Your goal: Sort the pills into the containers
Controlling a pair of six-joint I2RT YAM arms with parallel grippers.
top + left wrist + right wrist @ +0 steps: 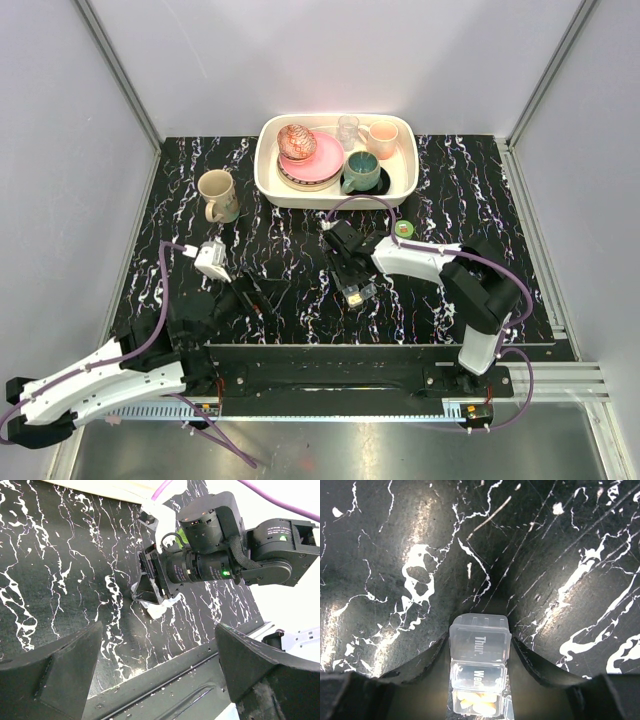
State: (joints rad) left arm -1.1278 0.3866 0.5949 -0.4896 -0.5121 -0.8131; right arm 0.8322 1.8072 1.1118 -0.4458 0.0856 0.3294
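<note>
Sorting midway: clear three-cell plastic strip [480, 647] clamped by right gripper [480, 638], yellow pills [475, 703] in bottom-edge cell; left gripper [160, 675] jaws spread. Next, probably: other cells filled.

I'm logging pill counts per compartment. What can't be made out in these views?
- Right wrist: the pills overlap in their compartment, so no count.
- Right wrist: printed lids on the containers blur what lies under them.
- Top external: the containers are too small, partly under the right gripper.
- Left wrist: the right gripper covers most of the containers; no pills show.
</note>
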